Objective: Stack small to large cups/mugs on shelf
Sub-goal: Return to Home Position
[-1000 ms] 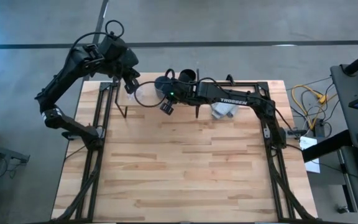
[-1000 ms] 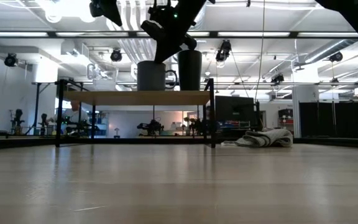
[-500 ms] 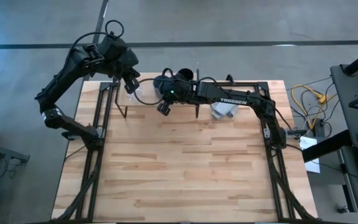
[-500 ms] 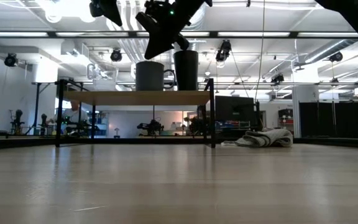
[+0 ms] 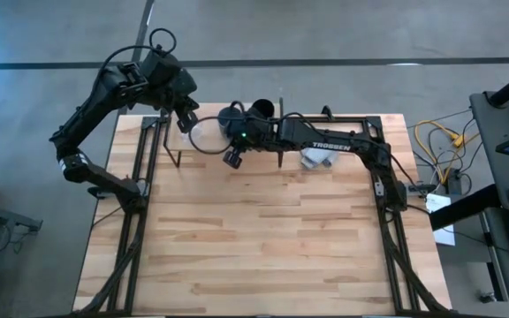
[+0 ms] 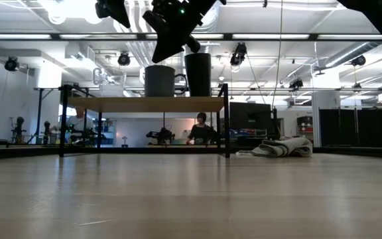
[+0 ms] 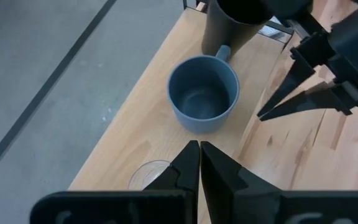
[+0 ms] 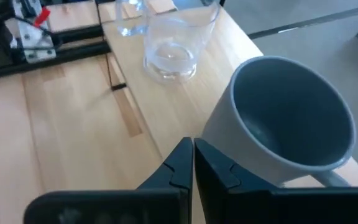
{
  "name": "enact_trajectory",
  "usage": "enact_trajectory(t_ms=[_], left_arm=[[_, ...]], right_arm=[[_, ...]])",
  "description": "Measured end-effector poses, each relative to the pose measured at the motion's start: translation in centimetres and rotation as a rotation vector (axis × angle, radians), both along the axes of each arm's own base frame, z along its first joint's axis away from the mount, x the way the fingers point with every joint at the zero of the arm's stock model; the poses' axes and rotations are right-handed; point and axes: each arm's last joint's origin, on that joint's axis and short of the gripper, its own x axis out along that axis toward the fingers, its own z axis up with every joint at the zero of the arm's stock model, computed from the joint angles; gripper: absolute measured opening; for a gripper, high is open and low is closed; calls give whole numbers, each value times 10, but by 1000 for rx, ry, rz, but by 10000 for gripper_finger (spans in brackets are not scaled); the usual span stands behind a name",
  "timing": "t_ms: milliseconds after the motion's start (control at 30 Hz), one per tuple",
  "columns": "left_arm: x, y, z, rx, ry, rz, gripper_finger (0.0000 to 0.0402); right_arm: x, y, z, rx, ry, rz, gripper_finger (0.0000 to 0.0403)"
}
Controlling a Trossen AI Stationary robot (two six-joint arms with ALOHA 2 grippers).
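The light-wood shelf (image 5: 173, 140) stands on black legs at the table's far side. On it stand a clear glass cup (image 5: 206, 134), a blue-grey mug (image 5: 231, 117) with its handle toward the tall black cup (image 5: 262, 109), left to right. They also show in the left wrist view: the glass cup (image 7: 151, 175), the mug (image 7: 202, 93), the black cup (image 7: 232, 25). My left gripper (image 5: 186, 122) is shut and empty above the shelf's left part, beside the glass cup. My right gripper (image 5: 231, 159) is shut and empty above the shelf's near edge, in front of the mug (image 8: 284, 124).
A light grey cloth (image 5: 318, 157) lies on the tabletop right of the shelf; it also shows in the low view (image 6: 284, 147). The shelf's black legs (image 6: 227, 126) stand on the tabletop. A person (image 6: 201, 129) shows far behind the table. The wooden tabletop (image 5: 263, 238) stretches toward the near edge.
My right gripper has drawn a little toward the table's left and near edges, away from the mug, staying shut. The black cup has slid slightly toward the mug.
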Motion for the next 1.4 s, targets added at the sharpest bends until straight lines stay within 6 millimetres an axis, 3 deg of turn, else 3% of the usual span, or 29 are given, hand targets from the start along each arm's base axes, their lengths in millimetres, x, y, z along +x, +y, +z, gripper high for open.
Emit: enact_trajectory(t_ms=[467, 800, 1033, 1167, 1267, 1400], left_arm=[[0, 0, 0, 2, 3, 4, 0], [-1, 0, 0, 0, 5, 6, 0], [-1, 0, -1, -6, 12, 7, 0], [0, -2, -1, -21, 6, -9, 0], [-2, -13, -1, -95, -12, -90, 0], [-12, -36, 6, -270, -115, -132, 0]], right_arm=[[-17, 12, 55, -18, 5, 33, 23], [-34, 23, 71, 11, 60, 33, 67], [-67, 40, 86, 109, 141, -23, 77], [-91, 59, 98, 122, 199, 5, 54], [-110, 77, 113, 115, 206, 56, 18], [-139, 102, 135, 114, 155, 125, 12]])
